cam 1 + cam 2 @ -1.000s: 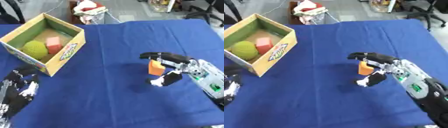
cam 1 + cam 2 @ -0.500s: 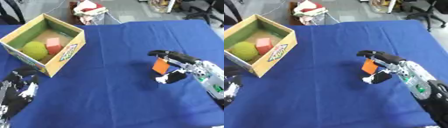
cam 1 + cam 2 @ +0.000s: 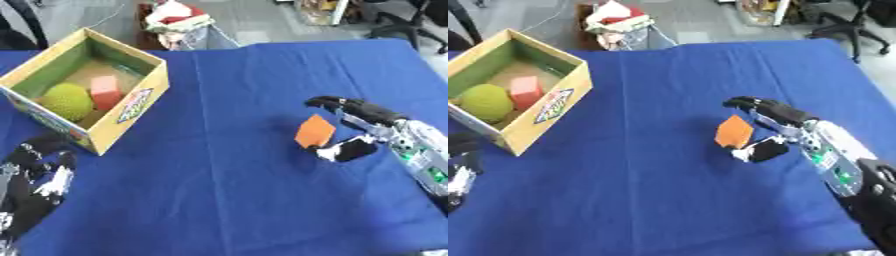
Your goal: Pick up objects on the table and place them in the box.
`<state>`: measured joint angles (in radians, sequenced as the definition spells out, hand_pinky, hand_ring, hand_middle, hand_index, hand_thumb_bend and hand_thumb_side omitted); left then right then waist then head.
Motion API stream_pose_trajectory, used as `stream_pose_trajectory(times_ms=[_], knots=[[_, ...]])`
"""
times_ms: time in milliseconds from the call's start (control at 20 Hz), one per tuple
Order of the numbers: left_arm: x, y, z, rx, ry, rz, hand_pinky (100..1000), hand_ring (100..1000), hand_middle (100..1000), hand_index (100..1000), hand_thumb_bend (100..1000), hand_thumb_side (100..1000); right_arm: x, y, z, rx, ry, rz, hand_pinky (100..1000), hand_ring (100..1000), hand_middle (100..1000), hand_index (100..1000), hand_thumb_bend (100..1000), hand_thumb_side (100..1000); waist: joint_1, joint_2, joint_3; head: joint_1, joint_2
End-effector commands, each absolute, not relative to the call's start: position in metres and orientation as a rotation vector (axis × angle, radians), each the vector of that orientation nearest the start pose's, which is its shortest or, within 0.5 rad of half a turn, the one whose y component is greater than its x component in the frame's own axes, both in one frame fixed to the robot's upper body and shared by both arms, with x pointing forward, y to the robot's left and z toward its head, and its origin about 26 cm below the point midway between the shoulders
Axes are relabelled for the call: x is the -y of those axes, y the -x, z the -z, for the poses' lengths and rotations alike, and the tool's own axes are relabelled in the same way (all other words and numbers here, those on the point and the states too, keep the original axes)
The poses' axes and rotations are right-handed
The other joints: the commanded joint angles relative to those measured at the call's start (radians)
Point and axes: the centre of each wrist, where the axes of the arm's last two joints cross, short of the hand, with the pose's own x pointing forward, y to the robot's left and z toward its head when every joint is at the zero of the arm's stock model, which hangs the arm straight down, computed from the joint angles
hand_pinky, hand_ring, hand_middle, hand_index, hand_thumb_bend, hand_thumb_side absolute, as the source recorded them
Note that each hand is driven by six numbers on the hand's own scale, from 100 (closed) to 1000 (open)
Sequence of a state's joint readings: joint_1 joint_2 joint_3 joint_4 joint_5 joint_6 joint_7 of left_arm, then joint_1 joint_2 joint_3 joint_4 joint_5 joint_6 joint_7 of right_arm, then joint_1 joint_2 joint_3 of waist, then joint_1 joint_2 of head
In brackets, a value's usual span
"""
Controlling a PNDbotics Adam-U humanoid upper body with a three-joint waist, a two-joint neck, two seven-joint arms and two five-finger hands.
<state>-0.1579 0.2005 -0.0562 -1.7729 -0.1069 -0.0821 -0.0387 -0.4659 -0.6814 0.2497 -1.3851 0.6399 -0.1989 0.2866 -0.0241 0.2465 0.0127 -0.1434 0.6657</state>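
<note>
Orange block (image 3: 314, 131), flat-faced, angular.

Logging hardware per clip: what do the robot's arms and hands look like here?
The right hand has black fingers and a white-tipped thumb; its forearm is silver-grey with small green markings. The left hand, at the lower left, is black with white patches.

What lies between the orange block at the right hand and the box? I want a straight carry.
Nothing visible does. The right hand is open at the orange block to the right of the box; only bare blue table lies between. The box's near wall must be cleared.
</note>
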Motion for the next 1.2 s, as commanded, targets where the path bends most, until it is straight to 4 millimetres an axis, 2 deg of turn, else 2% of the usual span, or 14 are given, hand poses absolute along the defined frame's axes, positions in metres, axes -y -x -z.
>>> stream_pose_trajectory(times_ms=[50,350,700,1000,1200], knots=[[-0.253,-0.308,-0.099,2.005,-0.15,0.387,546,788,750,801,207,353,0.35,-0.381,-0.136,1.431,0.818,-1.503,883,930,933,992,337,447,0.0,-0.013,-0.001,-0.004,-0.015],[-0.253,-0.307,-0.099,2.005,-0.148,0.387,546,788,750,801,206,353,0.352,-0.385,-0.13,1.471,0.857,-1.459,830,832,791,929,296,390,0.002,-0.013,-0.002,-0.005,-0.015],[-0.253,-0.307,-0.098,2.003,-0.147,0.386,546,788,751,802,204,354,0.343,-0.389,-0.14,1.589,0.894,-1.394,803,803,691,844,257,344,0.001,-0.014,-0.003,-0.006,-0.015],[-0.253,-0.307,-0.098,2.001,-0.145,0.387,546,789,751,802,204,354,0.32,-0.396,-0.17,1.714,0.858,-1.398,805,806,686,841,244,338,-0.004,-0.017,-0.001,-0.007,-0.012],[-0.251,-0.307,-0.098,2.003,-0.136,0.396,546,789,752,801,203,354,0.287,-0.41,-0.211,1.836,0.859,-1.476,815,808,694,851,251,324,-0.002,-0.02,0.005,-0.013,-0.013]])
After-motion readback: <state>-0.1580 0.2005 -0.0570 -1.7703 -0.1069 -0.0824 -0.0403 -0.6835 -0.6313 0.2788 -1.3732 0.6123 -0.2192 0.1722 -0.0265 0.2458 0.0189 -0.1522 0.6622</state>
